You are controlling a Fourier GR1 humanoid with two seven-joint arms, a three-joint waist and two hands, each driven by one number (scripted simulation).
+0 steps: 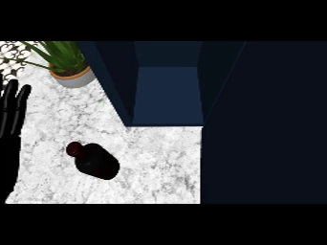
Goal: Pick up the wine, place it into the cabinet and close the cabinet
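A dark wine bottle with a reddish-brown cap stands on the white marble counter, left of centre. Behind it, the dark blue cabinet stands open, its inner shelf showing. Its open door fills the right side of the view. My left hand rests at the left edge with straight fingers pointing up, well left of the bottle and holding nothing. My right hand does not show.
A potted green plant in a pale pot stands at the back left of the counter, beside the cabinet's left wall. A patterned tile floor shows in the top left corner.
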